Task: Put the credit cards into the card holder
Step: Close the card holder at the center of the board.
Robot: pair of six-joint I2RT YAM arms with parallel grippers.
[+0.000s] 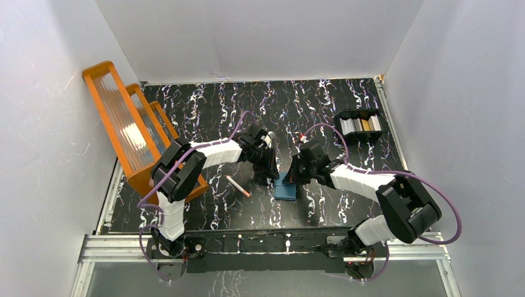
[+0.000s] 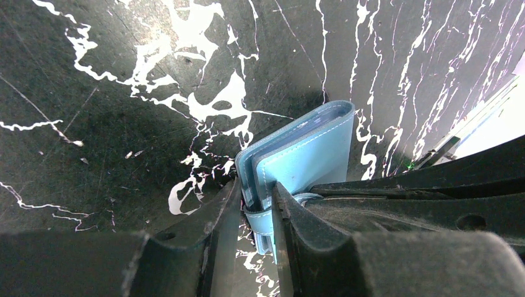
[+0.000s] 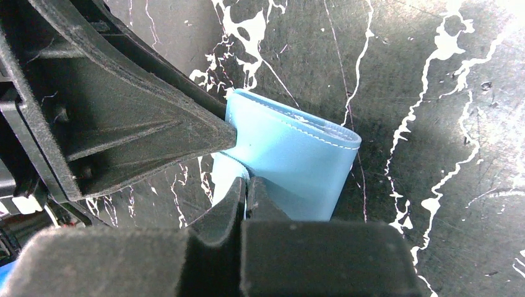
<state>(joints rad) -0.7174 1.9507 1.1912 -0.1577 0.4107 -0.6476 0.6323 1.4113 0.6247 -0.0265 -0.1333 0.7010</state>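
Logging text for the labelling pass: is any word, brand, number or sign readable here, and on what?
No text can be read.
card holder: plain blue faces with stitching, no print.
credit cards in the black tray: too small to read.
pink stick and orange rack: no marks visible.

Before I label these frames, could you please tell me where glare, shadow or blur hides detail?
Top external: even light, white walls bright, the small teal-blue book-style card holder tiny. Left wrist: washed-out patch at right edge, foreground fingers dark. Right wrist: glare top right, near fingers blurred.
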